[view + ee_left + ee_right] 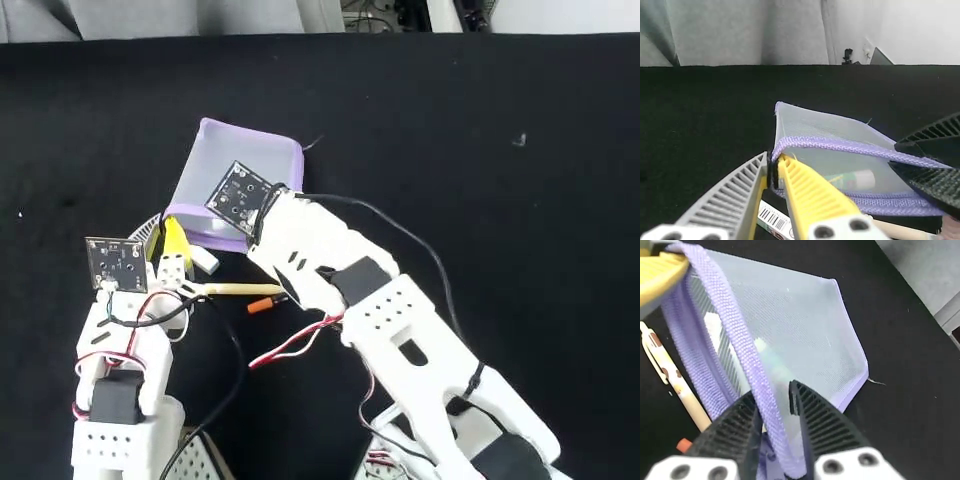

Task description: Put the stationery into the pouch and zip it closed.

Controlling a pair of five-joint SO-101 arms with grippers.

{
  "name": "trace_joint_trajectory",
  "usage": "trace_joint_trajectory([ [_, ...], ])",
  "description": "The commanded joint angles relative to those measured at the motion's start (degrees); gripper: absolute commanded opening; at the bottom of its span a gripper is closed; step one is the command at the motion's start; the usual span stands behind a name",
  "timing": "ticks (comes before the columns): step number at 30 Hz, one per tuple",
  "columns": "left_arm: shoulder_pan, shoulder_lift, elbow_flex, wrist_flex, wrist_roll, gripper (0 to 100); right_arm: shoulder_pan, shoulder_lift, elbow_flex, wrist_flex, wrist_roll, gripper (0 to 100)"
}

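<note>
Right end effector pinches the woven rim of the lilac mesh pouch, left of centre on the black surface; left end effector nips its near-left corner. Probably light and floppy; the stiffer zip band offers surest hold.

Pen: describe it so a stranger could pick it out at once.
On the black table sits a purple mesh pouch. The pen lies on the table just outside the pouch's open edge. It is the long, thin cream stick, unlike the short white eraser and small orange piece beside it.
</note>
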Motion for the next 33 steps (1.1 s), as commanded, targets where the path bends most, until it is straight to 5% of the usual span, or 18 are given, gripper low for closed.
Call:
trace_joint_trajectory([
  [1,1.71,-0.44,-3.12,-0.53,0.88,3,-0.7,-0.22,-3.03,-1.14,1.85,1.1],
  [10,4.26,-0.44,-1.36,-0.97,0.88,21,-0.7,-0.22,-3.12,0.79,3.43,1.1],
  [22,4.26,-0.35,5.14,-11.87,0.53,19,-0.7,-0.57,-3.21,3.52,3.52,1.1],
  [33,7.69,-0.26,4.79,-12.48,0.53,19,-0.79,-11.47,2.51,4.84,5.89,1.1],
])
